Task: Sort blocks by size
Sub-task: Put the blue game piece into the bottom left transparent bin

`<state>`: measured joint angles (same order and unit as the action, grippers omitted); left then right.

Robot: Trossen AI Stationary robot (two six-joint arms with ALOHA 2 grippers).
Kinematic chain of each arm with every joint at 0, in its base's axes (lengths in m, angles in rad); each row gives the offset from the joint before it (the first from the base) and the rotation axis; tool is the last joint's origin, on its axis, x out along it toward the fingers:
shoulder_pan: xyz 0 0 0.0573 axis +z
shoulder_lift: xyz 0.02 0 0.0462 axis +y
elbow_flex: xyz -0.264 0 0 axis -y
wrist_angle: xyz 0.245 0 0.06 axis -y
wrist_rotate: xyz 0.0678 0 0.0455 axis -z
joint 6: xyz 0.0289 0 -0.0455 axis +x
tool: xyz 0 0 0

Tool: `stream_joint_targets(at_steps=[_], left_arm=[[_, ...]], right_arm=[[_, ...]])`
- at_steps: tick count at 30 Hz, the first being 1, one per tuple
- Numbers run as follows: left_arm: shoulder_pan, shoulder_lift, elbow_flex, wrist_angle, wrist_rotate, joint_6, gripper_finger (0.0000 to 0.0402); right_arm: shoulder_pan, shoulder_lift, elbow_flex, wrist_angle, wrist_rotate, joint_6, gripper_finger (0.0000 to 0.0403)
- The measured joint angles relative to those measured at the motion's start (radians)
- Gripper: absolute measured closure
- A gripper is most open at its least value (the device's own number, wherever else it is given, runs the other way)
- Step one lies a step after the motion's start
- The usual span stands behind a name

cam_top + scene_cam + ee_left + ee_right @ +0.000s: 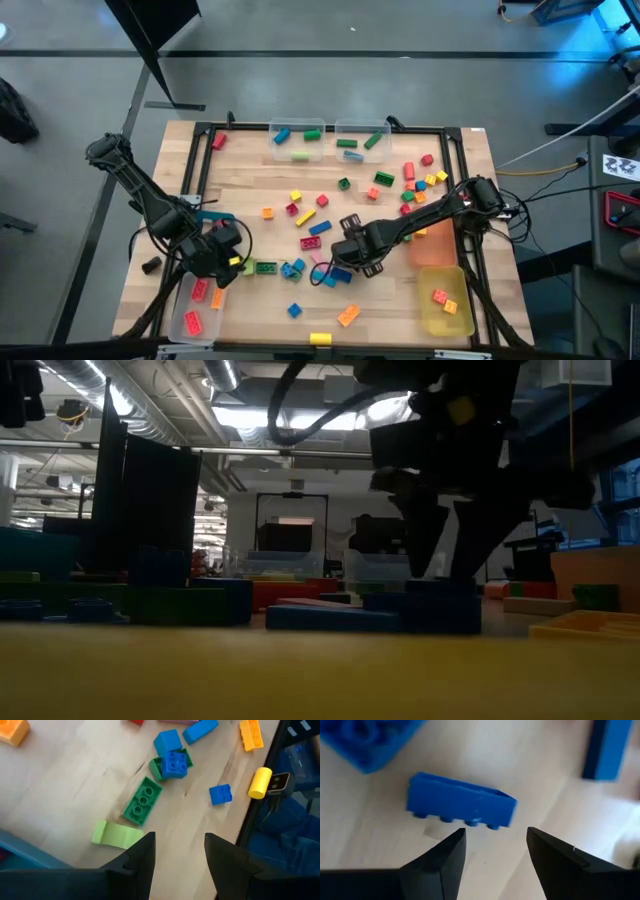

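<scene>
Many small blocks lie scattered on the wooden table (270, 195). My right gripper (495, 837) is open and points down just beside a blue studded bar (460, 802), which lies on its side on the table and is not between the fingers. In the high view this gripper (340, 262) is near the table's middle. My left gripper (180, 840) is open over bare wood at the near left (228, 252), with nothing between its fingers. Beyond it lie a light green block (116, 834), a green block (142, 801) and a blue block on a green one (174, 762).
A clear bin (195, 310) with red and orange blocks stands at the near left. A yellow bin (447, 300) and an orange bin (435, 245) stand at the near right. Two clear bins (298, 135) (362, 140) stand at the far edge. A black frame (200, 170) rims the table.
</scene>
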<state>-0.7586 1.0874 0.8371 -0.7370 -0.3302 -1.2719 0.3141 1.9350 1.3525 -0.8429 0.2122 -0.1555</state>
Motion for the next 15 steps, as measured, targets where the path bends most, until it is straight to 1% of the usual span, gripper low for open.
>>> stream_joint_targets(at_steps=[2,5,10,15], left_arm=[[0.0,0.0,0.0,-0.001,-0.007,0.009,0.0247],[0.0,0.0,0.0,-0.001,-0.007,0.017,0.0247],[0.0,0.0,0.0,-0.003,-0.013,0.017,0.0247],[0.0,0.0,0.0,-0.006,-0.059,0.026,0.0247]], right_arm=[[-0.001,0.0,0.0,-0.009,0.007,0.101,0.0194],[-0.009,0.0,0.02,-0.087,0.001,0.283,0.0194],[-0.024,0.0,0.074,-0.228,-0.082,0.615,0.0194],[-0.027,0.0,0.084,-0.181,-0.135,0.829,0.0194]])
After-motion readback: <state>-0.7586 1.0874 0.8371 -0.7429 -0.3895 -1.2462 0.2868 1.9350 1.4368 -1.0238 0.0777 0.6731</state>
